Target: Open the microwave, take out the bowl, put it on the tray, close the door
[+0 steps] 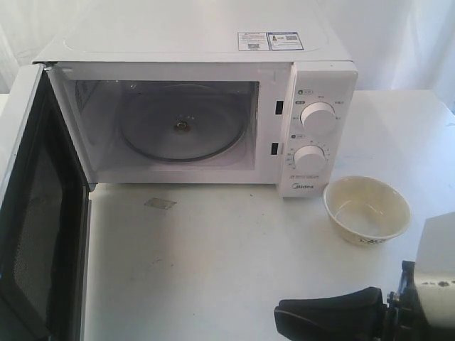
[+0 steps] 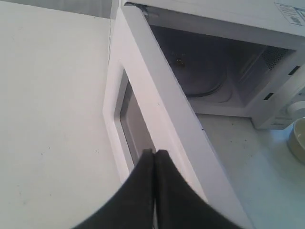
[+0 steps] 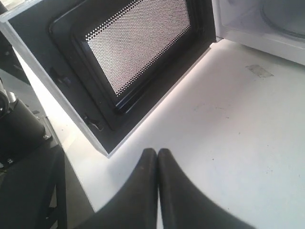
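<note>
A white, boxy microwave stands on a pale matte table. Its door hangs wide open at nine o'clock, showing a glossy black inner face and a finely perforated mesh window. Inside, the round clear-glass turntable is bare.

The bowl is small, round and glazed cream, with dark marks low on its wall. It sits on the table at four o'clock from the cavity, just in front of the panel with two smooth white knobs.

No tray shows in any view. The bowl is out, but it has not been placed on a tray. Shutting the door is clearly left to do.

The left gripper has two tapered matte black fingers, clenched on nothing. It is close to the door's white outer frame, and I cannot tell whether it touches. The right gripper is likewise pinched together and empty. It hangs well above the table at five o'clock, facing the door's black side.
</note>
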Robot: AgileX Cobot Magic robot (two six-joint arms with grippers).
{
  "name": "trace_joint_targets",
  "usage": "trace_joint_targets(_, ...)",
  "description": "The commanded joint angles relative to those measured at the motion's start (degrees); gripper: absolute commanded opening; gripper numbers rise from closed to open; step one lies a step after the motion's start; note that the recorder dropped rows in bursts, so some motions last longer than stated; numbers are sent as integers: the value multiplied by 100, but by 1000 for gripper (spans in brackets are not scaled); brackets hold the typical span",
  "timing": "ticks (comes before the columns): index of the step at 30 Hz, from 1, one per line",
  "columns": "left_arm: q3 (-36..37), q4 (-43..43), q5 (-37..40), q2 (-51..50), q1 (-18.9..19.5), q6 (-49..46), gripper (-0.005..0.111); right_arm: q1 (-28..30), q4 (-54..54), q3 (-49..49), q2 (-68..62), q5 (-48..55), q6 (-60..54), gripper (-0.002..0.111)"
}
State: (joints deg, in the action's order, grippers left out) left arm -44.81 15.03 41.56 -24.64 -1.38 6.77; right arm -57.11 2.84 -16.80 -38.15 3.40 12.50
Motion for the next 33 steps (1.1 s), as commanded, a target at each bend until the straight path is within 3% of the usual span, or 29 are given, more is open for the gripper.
trace_joint_targets(1, -66, -24, -133, -47, 2, -178, 0, -12, -29, 88, -7, -27, -68, 0)
trace_joint_targets(6, 4, -58, 329, -86, 2, -1259, 0, -12, -6, 233, -7, -231, -68, 0)
trace_joint_targets(11, 329, -704, 631, -367, 2, -1427, 0, -12, -6, 258, -7, -286, -68, 0)
trace_joint_targets(19, 513, -688, 494, -858, 2, -1908, 0, -12, -16, 258, -7, -340, -68, 0)
trace_joint_targets(24, 513, 673, 144, -1268, 2, -3646, 0, -12, -16, 284, -7, -372, -82, 0)
trace_joint_targets(33, 449, 2374, -2, -2330, 2, -5241, 0, -12, -16, 284, -7, -508, -94, 0)
